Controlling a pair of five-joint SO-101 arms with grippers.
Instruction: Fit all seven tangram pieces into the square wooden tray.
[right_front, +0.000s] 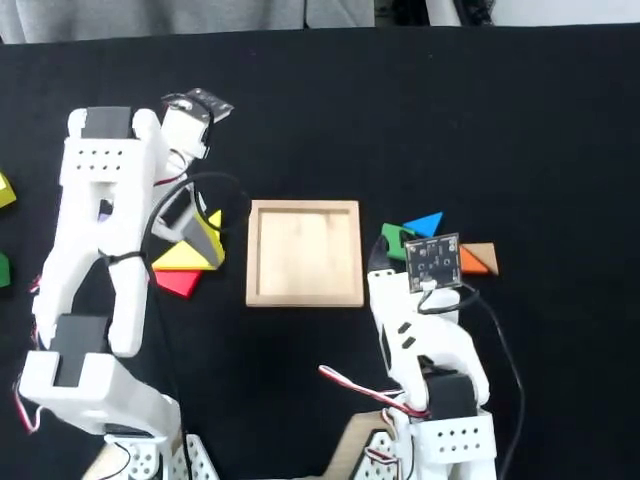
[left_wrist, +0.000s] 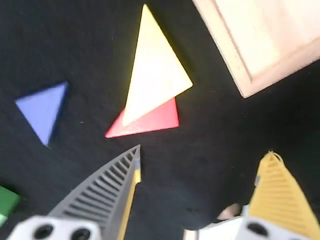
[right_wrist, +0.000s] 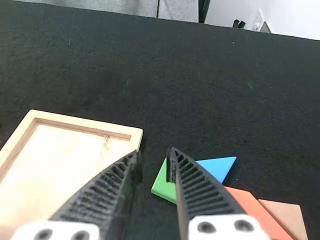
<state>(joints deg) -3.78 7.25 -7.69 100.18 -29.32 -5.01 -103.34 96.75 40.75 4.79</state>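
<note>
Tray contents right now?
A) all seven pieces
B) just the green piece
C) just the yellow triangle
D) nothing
D: the wooden tray shows bare wood inside. The yellow triangle lies outside it on one side and the green piece outside it on the other.

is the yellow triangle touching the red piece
Touching: the left wrist view shows the yellow triangle overlapping the red piece with no gap.
</note>
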